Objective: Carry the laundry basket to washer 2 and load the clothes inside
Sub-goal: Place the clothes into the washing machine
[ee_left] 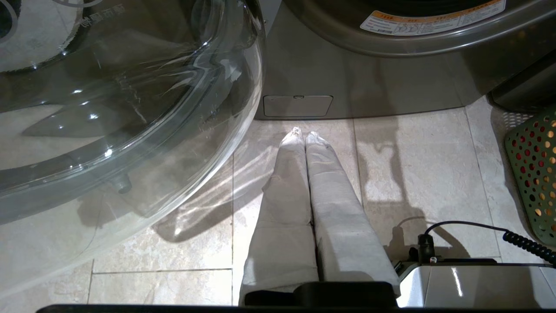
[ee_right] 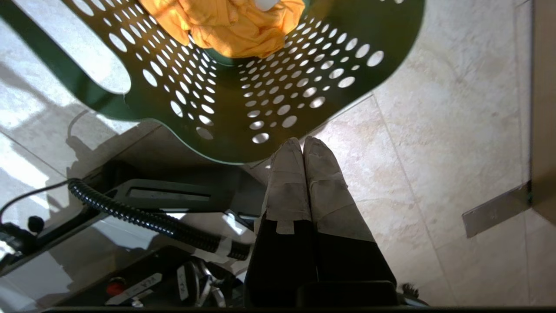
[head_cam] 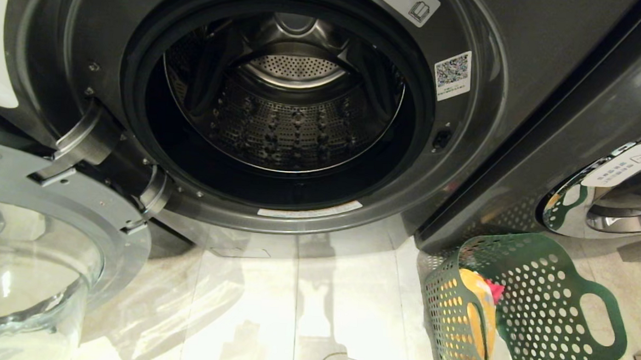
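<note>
While both grippers' fingers (ee_right: pixel 303 145) press together, the perforated green laundry basket (head_cam: pixel 544 301) holds yellow-orange clothes (ee_right: pixel 230 24).

A glossy pale beige tiled floor (head_cam: pixel 302 311) with thin grey joints fills the lower part of the head view, patched with bright glare and soft shadows. On this floor, at its far right, stands 1 dark grey front-load machine (head_cam: pixel 603 121) with a smooth metal front. Its round door has a mirror-bright chrome ring (head_cam: pixel 565 215), set above the floor, and 1 white rounded sticker with a small warning triangle (head_cam: pixel 622 164) lies across the upper part of that door. The right wrist view shows 1 short flat strip of dull grey metal (ee_right: pixel 495 214) lying on the floor, touching the foot of a plain beige upright panel (ee_right: pixel 543 108) that rises from the floor's edge.
</note>
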Controlling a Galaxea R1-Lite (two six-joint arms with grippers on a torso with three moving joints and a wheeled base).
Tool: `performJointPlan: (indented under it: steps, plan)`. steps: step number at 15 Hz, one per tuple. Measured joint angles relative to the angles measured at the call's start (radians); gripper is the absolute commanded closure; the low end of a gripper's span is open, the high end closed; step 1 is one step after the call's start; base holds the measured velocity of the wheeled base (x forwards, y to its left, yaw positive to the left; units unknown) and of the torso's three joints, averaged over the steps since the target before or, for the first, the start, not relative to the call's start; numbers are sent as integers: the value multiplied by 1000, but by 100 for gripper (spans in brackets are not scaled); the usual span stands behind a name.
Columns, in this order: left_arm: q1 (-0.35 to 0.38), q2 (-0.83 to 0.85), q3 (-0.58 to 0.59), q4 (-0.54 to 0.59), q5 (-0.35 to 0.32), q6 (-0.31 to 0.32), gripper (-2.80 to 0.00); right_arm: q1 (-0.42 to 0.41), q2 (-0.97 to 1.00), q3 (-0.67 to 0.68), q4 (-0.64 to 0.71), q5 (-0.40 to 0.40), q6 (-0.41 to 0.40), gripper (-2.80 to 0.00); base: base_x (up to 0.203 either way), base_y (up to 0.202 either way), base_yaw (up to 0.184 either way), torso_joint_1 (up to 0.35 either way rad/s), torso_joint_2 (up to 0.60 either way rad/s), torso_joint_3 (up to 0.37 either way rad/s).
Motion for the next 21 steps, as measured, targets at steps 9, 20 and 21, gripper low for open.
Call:
performJointPlan:
  steps: [9, 20, 21]
  plan:
    - [0, 0, 0, 0, 0, 0, 0, -127, 533, -157, -143, 128, -162, -280, 0, 0, 0, 0, 0, 0]
    - [0, 0, 0, 0, 0, 0, 0, -210, 863, -261, -349, 356, -732, -280, 0, 0, 0, 0, 0, 0]
    - [0, 0, 0, 0, 0, 0, 0, -214, 877, -258, -372, 356, -736, -280, 0, 0, 0, 0, 0, 0]
